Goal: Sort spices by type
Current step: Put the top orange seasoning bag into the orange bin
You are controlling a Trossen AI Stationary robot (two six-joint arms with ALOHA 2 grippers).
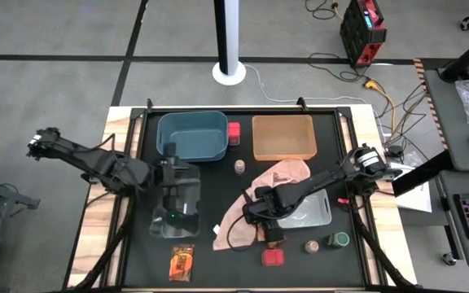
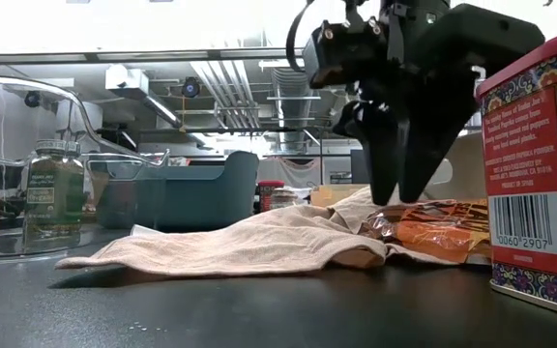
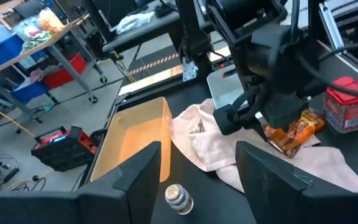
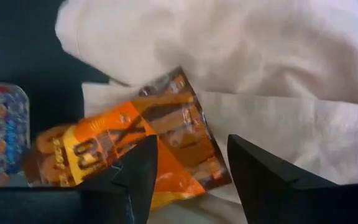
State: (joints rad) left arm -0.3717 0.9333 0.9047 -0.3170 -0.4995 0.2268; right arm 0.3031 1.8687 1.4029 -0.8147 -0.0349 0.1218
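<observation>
Left: left gripper [image 1: 172, 176] hangs over a clear plastic bin [image 1: 159, 227] holding a dark green-lidded jar [image 2: 52, 193], jaws spread, empty. A flat orange-red packet [image 1: 182, 262] lies by the near edge. Centre: a teal bin [image 1: 191, 135], pink square box [image 1: 234, 131], small jar [image 1: 239, 167], orange bin [image 1: 282, 137] far. Right gripper [image 4: 190, 163], jaws parted, hovers above an orange-brown packet [image 4: 129, 146] on crumpled pink cloth [image 2: 249, 244]. Right: red tin [image 1: 273, 257], two jars [image 1: 326, 242] near; whitish translucent tray on the black tabletop [image 1: 137, 260].

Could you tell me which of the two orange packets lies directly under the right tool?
The orange packet on the pink cloth, below the right tool; the other packet lies alone on the mat near the front edge.
</observation>
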